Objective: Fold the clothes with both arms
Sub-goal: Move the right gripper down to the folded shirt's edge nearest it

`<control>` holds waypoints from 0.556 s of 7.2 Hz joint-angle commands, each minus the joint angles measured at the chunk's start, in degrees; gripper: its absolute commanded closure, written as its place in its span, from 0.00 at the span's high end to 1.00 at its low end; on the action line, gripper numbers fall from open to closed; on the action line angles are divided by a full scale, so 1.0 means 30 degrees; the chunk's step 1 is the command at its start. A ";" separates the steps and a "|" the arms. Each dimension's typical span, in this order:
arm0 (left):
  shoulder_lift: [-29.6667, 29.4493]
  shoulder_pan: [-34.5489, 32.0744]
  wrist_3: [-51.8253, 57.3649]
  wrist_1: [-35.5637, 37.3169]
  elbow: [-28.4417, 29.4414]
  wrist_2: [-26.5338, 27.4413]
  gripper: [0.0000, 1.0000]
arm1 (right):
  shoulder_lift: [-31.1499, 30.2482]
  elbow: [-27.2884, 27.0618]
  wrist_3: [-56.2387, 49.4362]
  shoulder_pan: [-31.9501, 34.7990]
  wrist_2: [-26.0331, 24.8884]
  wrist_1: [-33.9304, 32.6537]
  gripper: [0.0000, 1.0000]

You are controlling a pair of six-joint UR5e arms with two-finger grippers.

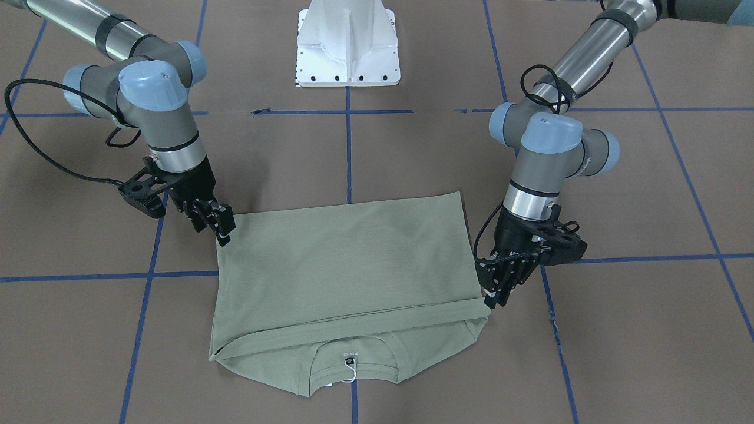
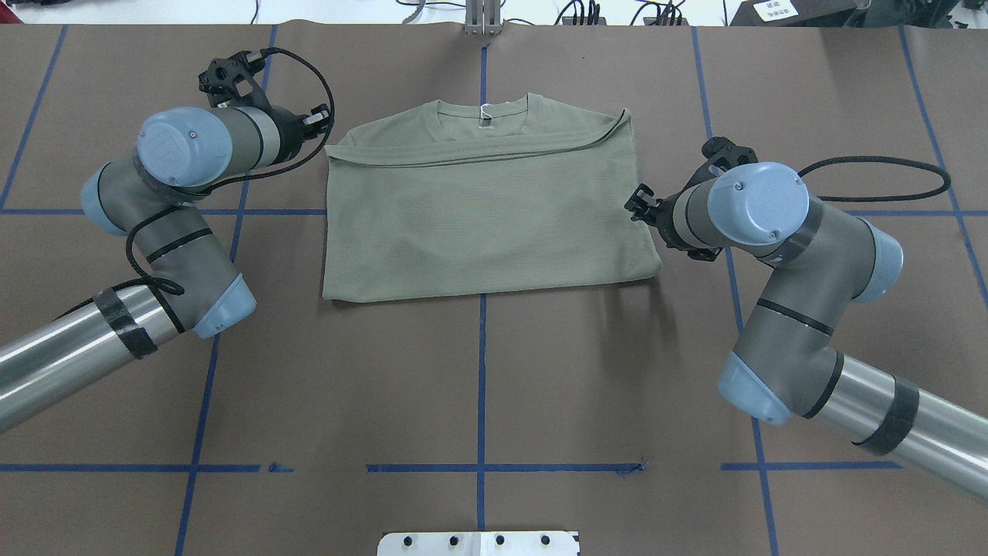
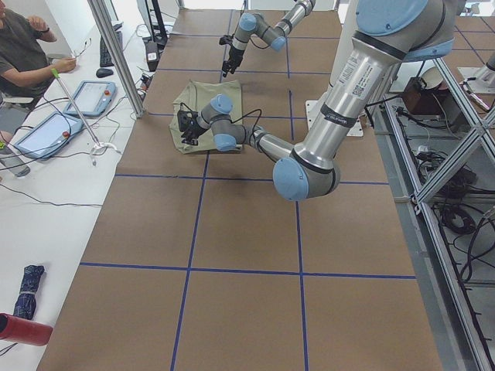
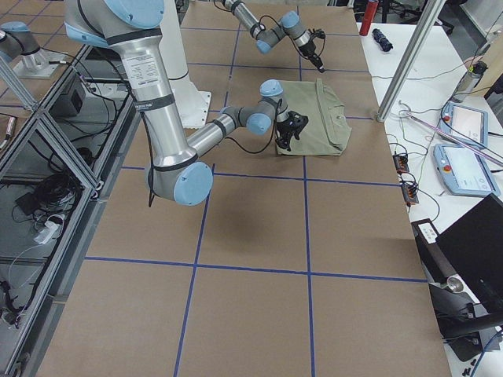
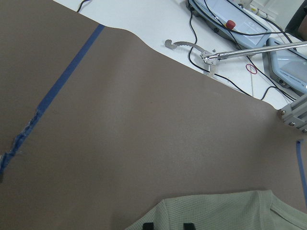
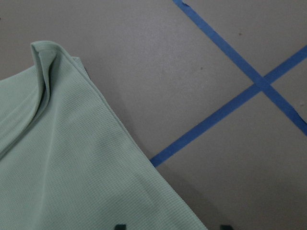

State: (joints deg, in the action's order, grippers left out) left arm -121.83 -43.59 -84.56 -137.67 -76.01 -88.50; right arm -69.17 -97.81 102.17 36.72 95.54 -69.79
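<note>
The sage-green shirt [image 1: 341,259] lies flat on the brown table, folded so its hem sits just short of the collar [image 1: 353,353] and white hang tag [image 1: 349,366]. It also shows in the overhead view [image 2: 478,224]. My left gripper [image 1: 493,297] points down at the folded layer's corner by the collar side [image 2: 320,122]. In its wrist view the gripper [image 5: 168,225] shows a narrow gap over the shirt [image 5: 216,211], holding nothing. My right gripper [image 1: 222,232] is open at the shirt's opposite edge [image 2: 634,205]. Its wrist view [image 6: 171,226] shows widely spread tips above the shirt's edge [image 6: 62,158].
The white pedestal base [image 1: 347,53] stands at the robot's side of the table. Blue tape lines [image 2: 482,371] grid the brown surface. Beyond the far table edge is a white bench with tablets [image 3: 85,100] and cables, and a seated person [image 3: 23,46].
</note>
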 commanded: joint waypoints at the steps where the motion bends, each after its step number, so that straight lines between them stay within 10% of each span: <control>1: -0.0023 -0.0001 0.0003 0.0040 -0.0007 0.0028 0.33 | -0.0147 -0.0033 0.0307 -0.0285 -0.0175 -0.0028 0.72; 4: -0.0024 -0.0001 -0.0027 0.0098 -0.0007 0.0028 0.33 | -0.0467 0.0025 0.0336 -0.0956 -0.0758 -0.0028 0.71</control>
State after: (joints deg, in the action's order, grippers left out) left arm -121.95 -43.59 -84.63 -137.45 -76.03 -88.42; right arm -69.92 -97.81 103.16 34.86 94.22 -69.87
